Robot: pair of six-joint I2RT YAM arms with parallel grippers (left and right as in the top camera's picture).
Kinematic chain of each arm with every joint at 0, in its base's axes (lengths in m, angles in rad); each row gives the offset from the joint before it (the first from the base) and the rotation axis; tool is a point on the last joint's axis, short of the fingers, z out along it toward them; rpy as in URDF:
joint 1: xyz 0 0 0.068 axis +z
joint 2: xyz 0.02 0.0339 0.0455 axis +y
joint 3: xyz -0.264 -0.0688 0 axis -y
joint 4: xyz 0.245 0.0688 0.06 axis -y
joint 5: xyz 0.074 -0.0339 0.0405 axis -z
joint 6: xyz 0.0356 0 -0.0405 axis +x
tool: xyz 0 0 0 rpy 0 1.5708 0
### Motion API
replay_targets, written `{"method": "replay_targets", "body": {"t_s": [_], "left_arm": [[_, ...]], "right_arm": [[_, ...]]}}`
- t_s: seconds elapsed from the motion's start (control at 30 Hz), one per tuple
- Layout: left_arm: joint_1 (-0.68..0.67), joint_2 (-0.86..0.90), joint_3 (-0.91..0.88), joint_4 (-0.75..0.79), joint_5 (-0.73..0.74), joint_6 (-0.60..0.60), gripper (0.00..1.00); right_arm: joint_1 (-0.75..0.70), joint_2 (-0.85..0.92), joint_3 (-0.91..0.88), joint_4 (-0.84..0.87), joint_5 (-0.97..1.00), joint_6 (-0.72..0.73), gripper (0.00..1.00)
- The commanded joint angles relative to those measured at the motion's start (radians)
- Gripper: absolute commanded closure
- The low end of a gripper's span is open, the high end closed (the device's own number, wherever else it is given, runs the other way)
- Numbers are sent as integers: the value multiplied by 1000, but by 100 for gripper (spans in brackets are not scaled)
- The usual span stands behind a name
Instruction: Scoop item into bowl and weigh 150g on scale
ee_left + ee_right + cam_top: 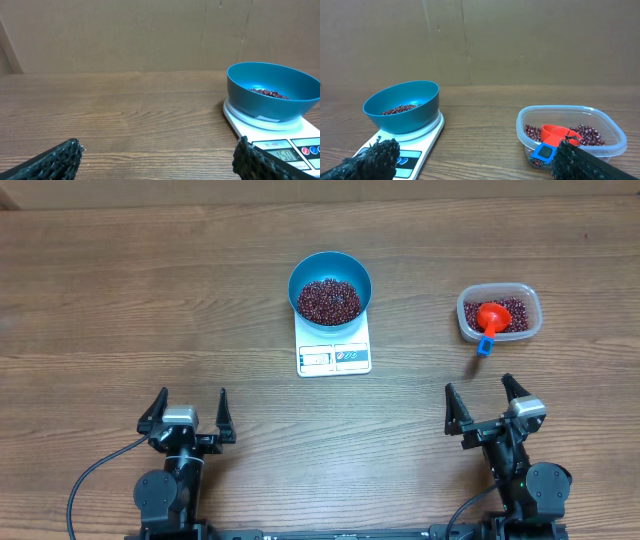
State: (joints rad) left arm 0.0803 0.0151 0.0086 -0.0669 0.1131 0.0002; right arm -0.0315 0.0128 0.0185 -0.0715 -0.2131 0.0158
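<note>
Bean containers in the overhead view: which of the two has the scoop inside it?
The clear plastic tub on the right: the orange-red scoop lies in it. The blue bowl on the scale holds only beans.

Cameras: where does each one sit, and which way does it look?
Overhead: above the table, looking straight down; shows left gripper and right gripper.
Left wrist: behind left gripper, facing forward at bowl and scale; own fingers.
Right wrist: behind right gripper, facing forward at tub and scoop; own fingers.
Shared: both wrist views show the bowl on the scale.
</note>
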Motion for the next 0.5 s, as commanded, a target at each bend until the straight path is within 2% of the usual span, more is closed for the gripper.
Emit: {"method": "replay_targets", "body": {"t_s": [0.0, 0.47], "left_arm": [[3, -11, -4, -2, 8, 12, 1], [3, -11, -4, -2, 8, 12, 0]], "right_arm": [[-3, -11, -11, 6, 3, 6, 0], [-3, -11, -11, 6, 2, 6, 0]]}}
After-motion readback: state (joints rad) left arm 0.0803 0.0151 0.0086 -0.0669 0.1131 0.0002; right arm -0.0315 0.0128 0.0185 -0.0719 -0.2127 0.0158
